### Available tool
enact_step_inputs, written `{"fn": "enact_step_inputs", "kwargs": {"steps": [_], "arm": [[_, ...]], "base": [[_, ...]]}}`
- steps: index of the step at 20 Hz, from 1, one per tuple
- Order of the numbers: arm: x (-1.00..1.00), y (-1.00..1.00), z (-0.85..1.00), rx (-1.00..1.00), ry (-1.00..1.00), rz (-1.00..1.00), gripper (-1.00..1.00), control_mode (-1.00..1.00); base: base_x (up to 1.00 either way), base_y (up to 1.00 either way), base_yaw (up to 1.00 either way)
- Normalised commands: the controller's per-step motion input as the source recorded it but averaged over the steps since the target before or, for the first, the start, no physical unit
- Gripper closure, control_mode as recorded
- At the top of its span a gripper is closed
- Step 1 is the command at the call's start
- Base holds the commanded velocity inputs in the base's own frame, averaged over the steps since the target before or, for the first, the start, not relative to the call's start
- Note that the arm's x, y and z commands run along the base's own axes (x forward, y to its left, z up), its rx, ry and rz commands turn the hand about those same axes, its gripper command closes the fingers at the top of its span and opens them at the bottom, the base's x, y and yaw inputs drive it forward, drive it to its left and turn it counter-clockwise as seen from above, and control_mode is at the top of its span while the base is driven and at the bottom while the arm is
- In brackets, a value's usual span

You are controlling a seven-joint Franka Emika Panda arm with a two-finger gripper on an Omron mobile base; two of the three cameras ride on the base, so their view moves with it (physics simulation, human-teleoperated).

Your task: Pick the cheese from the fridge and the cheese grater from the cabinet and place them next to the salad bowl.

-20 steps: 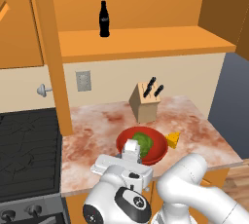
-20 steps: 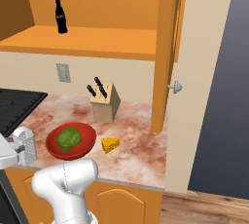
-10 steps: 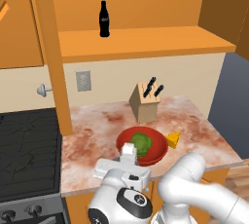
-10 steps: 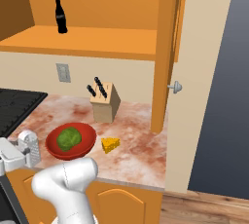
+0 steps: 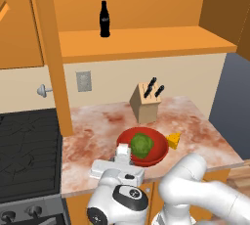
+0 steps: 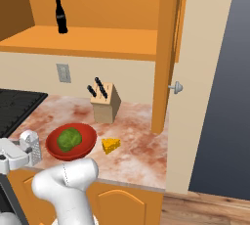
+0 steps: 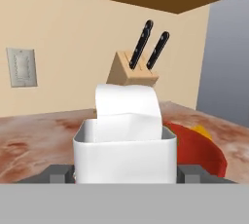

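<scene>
My gripper [image 7: 125, 173] is shut on the cheese grater [image 7: 124, 140], with a dark fingertip against each side of its pale metal body. The grater [image 6: 30, 146] stands upright at the counter's front edge, just left of the red salad bowl [image 6: 85, 133], with the hand [image 5: 117, 168] below and in front of the grater [image 5: 123, 151]. The bowl [image 5: 158, 143] holds a green lettuce ball [image 5: 141, 145]. The yellow cheese [image 5: 173, 140] wedge lies on the counter against the bowl's right side, and the cheese [image 6: 111, 145] also appears behind the bowl [image 7: 199, 155] as a yellow tip [image 7: 202, 131].
A knife block [image 5: 145, 104] stands behind the bowl. A dark cola bottle [image 5: 104, 19] is on the open cabinet shelf [image 5: 146, 40]. The black stove [image 5: 27, 150] lies left of the counter. An open cabinet door [image 6: 166, 48] hangs at the right, with the grey fridge [image 6: 219, 87] beyond.
The hand with the grater has drifted slightly left and toward the counter's front edge. Bowl, cheese and knife block have not moved.
</scene>
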Motion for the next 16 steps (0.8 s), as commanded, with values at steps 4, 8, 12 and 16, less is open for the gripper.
{"fn": "enact_step_inputs", "kwargs": {"steps": [4, 8, 12, 16], "arm": [[0.20, 0.22, -0.12, 0.01, 0.02, 0.00, 1.00, -1.00], [0.24, 0.32, -0.31, 0.00, 0.03, 0.00, 1.00, -1.00], [0.15, 0.03, -0.34, 0.01, 0.00, 0.00, 1.00, -1.00], [0.21, 0.00, -0.30, 0.00, 0.00, 0.00, 1.00, -1.00]], "base": [[0.00, 0.00, 0.00], [0.00, 0.00, 0.00], [0.00, 0.00, 0.00], [0.00, 0.00, 0.00]]}}
